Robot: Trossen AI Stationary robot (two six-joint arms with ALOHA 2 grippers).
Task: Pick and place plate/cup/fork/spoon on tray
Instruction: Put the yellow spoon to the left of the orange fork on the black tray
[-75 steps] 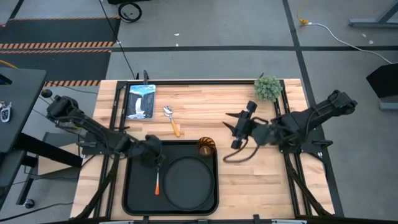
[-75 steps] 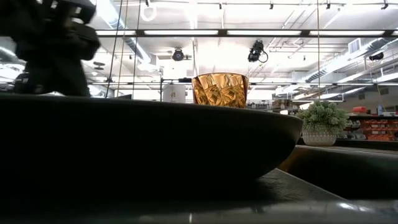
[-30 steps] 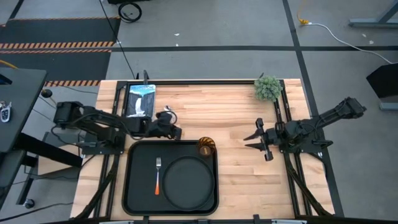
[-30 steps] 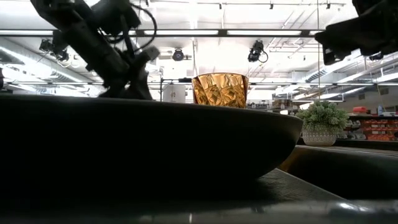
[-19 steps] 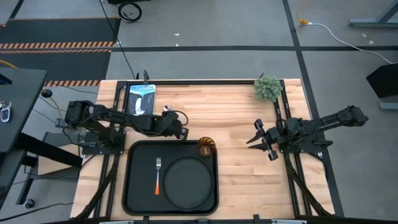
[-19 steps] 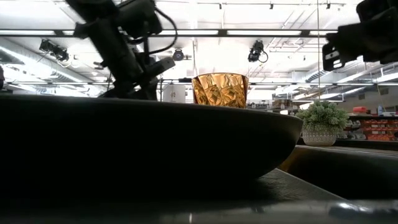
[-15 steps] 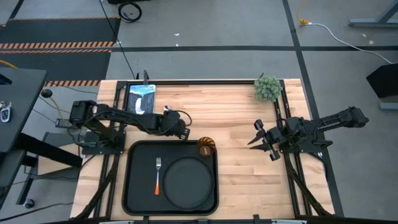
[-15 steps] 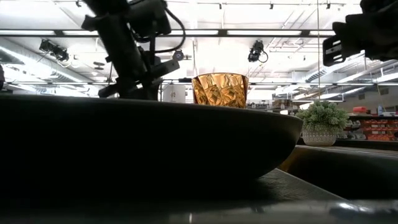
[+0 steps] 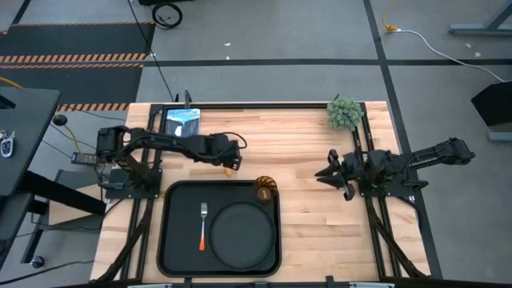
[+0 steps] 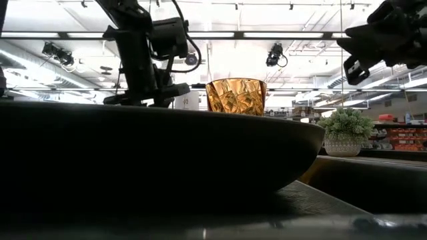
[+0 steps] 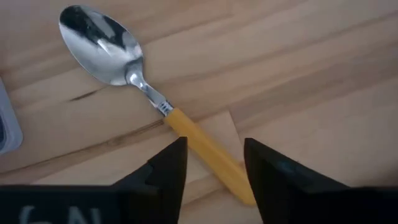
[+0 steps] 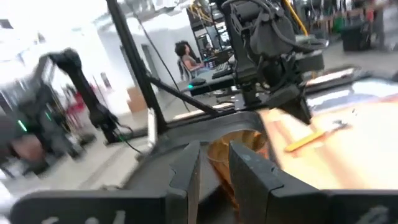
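The spoon (image 11: 149, 99) lies flat on the wood table, silver bowl up, with its orange handle (image 9: 230, 169) just beyond the tray's far edge. My left gripper (image 11: 214, 171) is open, low over the spoon; its fingers stand on either side of the handle's free end and are not shut on it. The black tray (image 9: 168, 232) holds the fork (image 9: 202, 226) and the round black plate (image 9: 240, 236). The amber cup (image 9: 266, 190) stands at the tray's far right corner. My right gripper (image 9: 330, 172) hovers open and empty near the table's right side.
A blue-white picture panel (image 9: 182, 122) lies flat at the far left of the table. A small potted plant (image 9: 344, 112) sits at the far right corner. Bare wood lies between the cup and my right gripper. A person shows far off in the room behind.
My left arm has stretched farther toward the table's right. It has carried its gripper along the tray's far edge and brought the fingers down astride the spoon's handle. The spoon, fork, plate and cup have stayed where they were.
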